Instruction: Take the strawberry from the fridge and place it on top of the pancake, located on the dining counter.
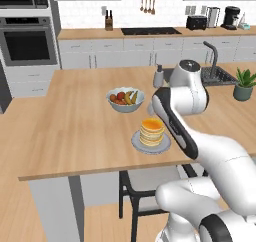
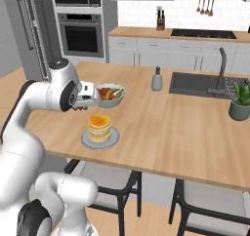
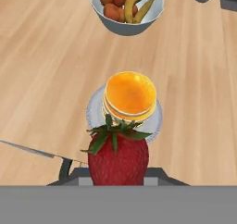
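Observation:
The strawberry (image 3: 118, 158), dark red with green leaves, sits at the bottom of the hand view with my gripper (image 3: 118, 174) shut on it; the berry hides most of the fingers. It hangs above the near edge of the pancake (image 3: 129, 94), a tan stack with an orange top on a round grey plate (image 3: 95, 109). From the right base, the hand (image 2: 87, 97) hovers just up and left of the pancake (image 2: 99, 126) on the light-wood dining counter (image 2: 185, 132). The left base view shows the forearm beside the pancake (image 1: 151, 129). The grey fridge (image 2: 29, 30) stands far left.
A grey fruit bowl (image 1: 125, 100) (image 2: 111, 94) with apples and bananas sits just behind the plate. A soap dispenser (image 2: 156, 79), the sink (image 2: 195, 84) with its dark faucet and a potted plant (image 2: 240, 101) are further right. Dark chairs (image 2: 112, 181) stand under the counter's near edge.

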